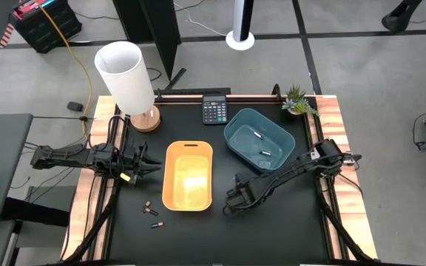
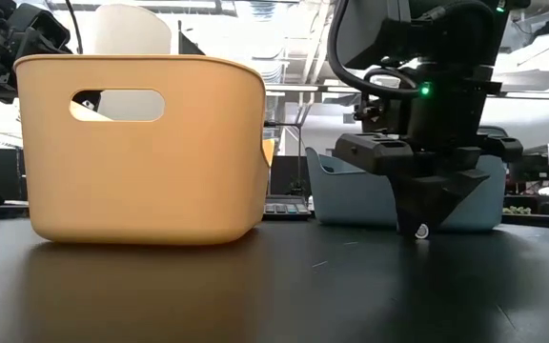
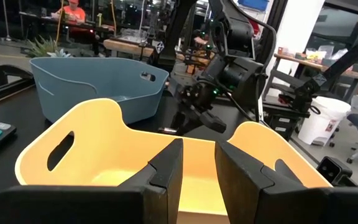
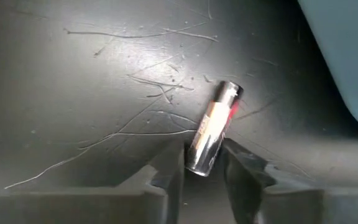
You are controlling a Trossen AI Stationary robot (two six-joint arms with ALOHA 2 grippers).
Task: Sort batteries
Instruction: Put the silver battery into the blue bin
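Black and scuffed, the desk point(image 1: 272, 222) sits in a workshop with a grey floor, a white lamp point(image 1: 126, 76) at its far left corner and a calculator point(image 1: 214, 111) at the back edge. Starting from the left, the left hand point(image 1: 148, 164) hangs beside the yellow bin point(image 1: 188, 176), looking across it; its fingers point(image 3: 166, 168) stand a little apart with nothing I can see between them. Below it, near the front of the desk, a few brownish batteries point(image 1: 152, 215) lie loose and untouched. The yellow bin looks empty from above. Right of it, the right hand point(image 1: 231, 202) is down on the desk, and its wrist view shows a silvery battery point(image 4: 214, 128) lying at a slant with only its near end between the fingertips point(image 4: 166, 163), the jaws seeming to close on it but, as far as I can tell, not yet firmly gripping. That is where I see the risk: pinched by the tip and askew, the round cell could squirt out forward or roll toward the blue bin point(image 1: 265, 137), which stands just beyond it and already holds a couple of pale batteries. If the grip does take, a cell held by one end could swing or slip on the lift and drop short of the rim. Pads pressed hard into the desk could also drag rather than close.
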